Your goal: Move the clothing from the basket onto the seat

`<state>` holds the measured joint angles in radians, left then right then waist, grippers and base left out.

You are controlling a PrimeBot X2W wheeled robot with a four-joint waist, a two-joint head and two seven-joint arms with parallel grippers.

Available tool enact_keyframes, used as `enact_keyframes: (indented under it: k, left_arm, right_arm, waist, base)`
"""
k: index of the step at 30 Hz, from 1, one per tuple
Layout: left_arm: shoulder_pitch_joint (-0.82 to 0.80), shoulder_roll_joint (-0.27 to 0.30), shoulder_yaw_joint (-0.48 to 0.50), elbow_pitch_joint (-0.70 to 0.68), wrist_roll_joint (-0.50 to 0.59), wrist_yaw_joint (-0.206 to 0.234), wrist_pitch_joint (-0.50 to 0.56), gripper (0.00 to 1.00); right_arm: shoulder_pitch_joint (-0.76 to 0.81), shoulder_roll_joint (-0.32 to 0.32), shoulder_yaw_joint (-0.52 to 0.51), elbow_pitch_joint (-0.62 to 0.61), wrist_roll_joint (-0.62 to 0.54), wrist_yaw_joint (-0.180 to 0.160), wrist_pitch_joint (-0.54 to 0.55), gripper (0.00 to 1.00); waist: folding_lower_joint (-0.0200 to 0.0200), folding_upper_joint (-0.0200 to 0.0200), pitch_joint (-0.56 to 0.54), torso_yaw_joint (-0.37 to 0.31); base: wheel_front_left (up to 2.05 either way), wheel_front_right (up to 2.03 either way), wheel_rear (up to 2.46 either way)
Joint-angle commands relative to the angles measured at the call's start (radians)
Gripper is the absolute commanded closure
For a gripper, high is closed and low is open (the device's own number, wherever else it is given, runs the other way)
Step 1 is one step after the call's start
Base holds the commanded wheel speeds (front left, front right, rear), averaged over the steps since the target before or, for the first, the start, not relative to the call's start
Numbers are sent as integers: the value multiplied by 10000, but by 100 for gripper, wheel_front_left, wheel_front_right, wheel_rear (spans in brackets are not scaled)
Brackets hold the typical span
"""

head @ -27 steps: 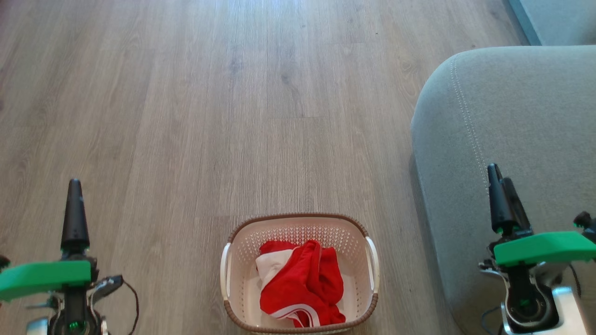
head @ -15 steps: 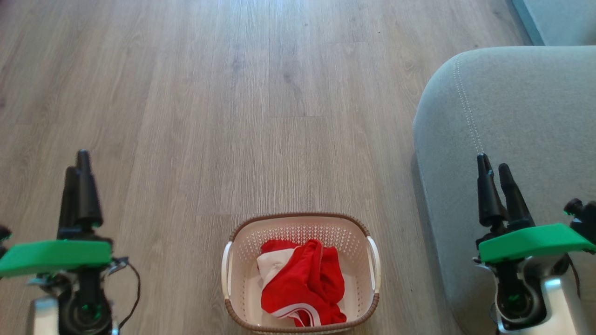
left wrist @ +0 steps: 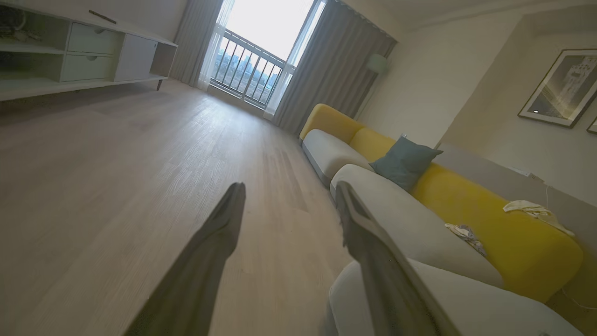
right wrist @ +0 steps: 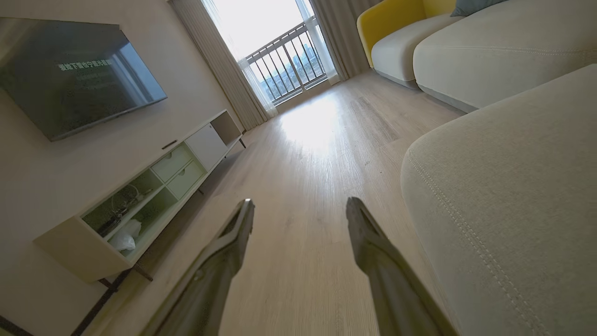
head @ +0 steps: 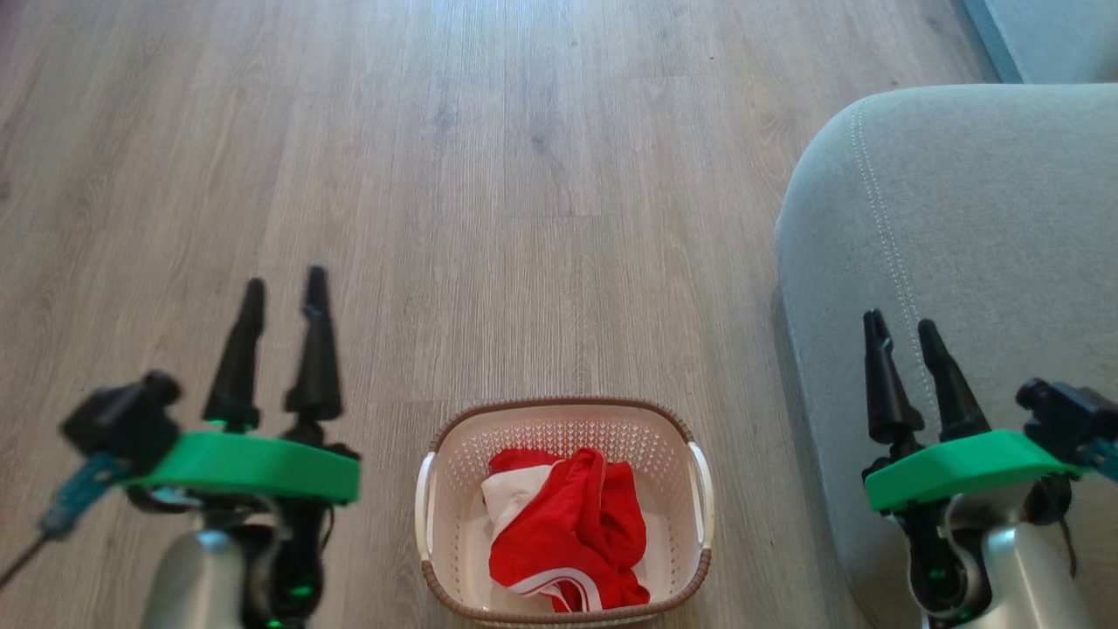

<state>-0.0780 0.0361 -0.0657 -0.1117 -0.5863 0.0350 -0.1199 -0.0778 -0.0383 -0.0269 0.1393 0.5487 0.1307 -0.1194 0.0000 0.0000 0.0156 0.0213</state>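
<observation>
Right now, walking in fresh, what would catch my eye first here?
The bright red clothing heaped in the cream basket, on the wood floor at bottom centre of the head view. The big grey seat rises at the right, and the left gripper and right gripper flank the basket, open and empty.

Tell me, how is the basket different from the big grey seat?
The basket is cream plastic full of little holes with a brown rim; the seat is grey cloth with a stitched line. The basket is small, the seat much bigger. The basket holds the red clothes; the seat has none of them yet. Both have rounded corners and stand on the wooden floor.
</observation>
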Motion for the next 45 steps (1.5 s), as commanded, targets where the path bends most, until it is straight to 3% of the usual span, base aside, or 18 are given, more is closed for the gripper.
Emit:
enact_keyframes:
  k: [1,14,25,29,45]
  left_arm:
    - [-230,108,20,-412,443,82,-144,0]
    - [-299,1167,-2369,406,2553,2027,-554,0]
    - [-476,1550,-3318,659,3437,2907,-846,0]
    - [-478,1610,-3531,764,3799,3022,-963,0]
    - [-393,1377,-3493,1148,5575,2725,-1418,0]
  right_arm:
    - [-418,-99,167,-268,-356,0,-139,0]
    - [-461,-106,357,463,-2135,0,-553,0]
    - [-621,-110,561,1140,-3212,0,-847,0]
    - [-681,-112,621,1465,-3606,0,-965,0]
    - [-974,-120,892,1900,-5449,0,-1424,0]
  waist:
    - [0,0,2,-2]
    - [0,0,20,-67]
    - [0,0,57,-43]
    - [0,0,34,-4]
    - [0,0,31,16]
  base:
    - [0,0,0]
    - [0,0,0]
    - [0,0,0]
    - [0,0,0]
    - [0,0,0]
